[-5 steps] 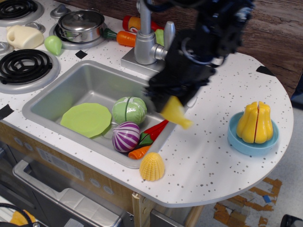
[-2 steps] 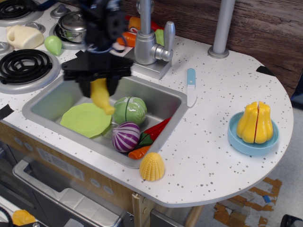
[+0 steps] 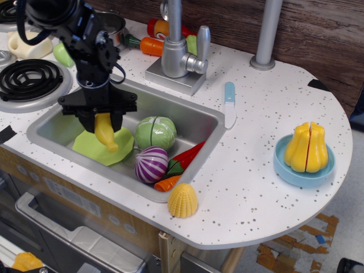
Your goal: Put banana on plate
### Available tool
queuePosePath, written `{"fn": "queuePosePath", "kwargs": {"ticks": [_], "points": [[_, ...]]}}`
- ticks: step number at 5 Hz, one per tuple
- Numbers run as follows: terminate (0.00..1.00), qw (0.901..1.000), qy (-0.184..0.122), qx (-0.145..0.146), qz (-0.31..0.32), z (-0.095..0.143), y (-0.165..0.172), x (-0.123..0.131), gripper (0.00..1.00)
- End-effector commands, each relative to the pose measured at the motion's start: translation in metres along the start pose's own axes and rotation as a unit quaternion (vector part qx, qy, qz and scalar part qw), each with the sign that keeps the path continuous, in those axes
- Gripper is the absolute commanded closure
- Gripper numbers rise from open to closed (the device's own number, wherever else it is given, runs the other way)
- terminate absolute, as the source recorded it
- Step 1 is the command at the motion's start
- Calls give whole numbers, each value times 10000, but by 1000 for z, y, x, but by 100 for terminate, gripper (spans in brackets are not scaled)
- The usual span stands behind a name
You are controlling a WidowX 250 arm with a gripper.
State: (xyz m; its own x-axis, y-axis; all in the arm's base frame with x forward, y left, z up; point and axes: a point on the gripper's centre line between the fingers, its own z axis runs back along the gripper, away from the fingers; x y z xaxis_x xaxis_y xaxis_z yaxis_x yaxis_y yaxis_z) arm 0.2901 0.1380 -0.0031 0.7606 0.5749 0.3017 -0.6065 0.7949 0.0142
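Since the earlier frame, arm and load have shifted left and down into the sink, from above the cabbage edge to directly over the plate. Claw [image 3: 102, 116] is clamped on the thick end of the banana [image 3: 106, 132], which hangs nearly upright with its tapered tip pointing down and slightly right. Tip sits on or just above the plate [image 3: 91, 149]; contact cannot be confirmed from this view. Plate lies flat at the left end of the sink [image 3: 51, 128] floor, partly hidden by claw and banana. Cabbage [image 3: 155, 132] sits just right of the plate; red onion [image 3: 151, 164] is in front of the cabbage, close to the plate edge. Judgement: transport looks done, release is the step in hand. To do it well, lower until the tip clearly bears on the plate, keep the tip toward plate centre and not the right rim, then open. An upright banana will topple on release; tilting it leftward first should make it fall across the plate, not against the cabbage. Lift straight up afterwards to clear the sink wall.
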Motion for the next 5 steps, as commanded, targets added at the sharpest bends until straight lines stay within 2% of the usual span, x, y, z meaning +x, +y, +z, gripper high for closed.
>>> {"fn": "queuePosePath", "kwargs": {"ticks": [1,2,4,5], "points": [[0,9992,-336,-132,-192,-16,22,20,100],[0,9978,-413,-453,-234,-30,25,22,0],[0,9978,-413,-453,-234,-30,25,22,0],[100,9978,-413,-453,-234,-30,25,22,0]]}}
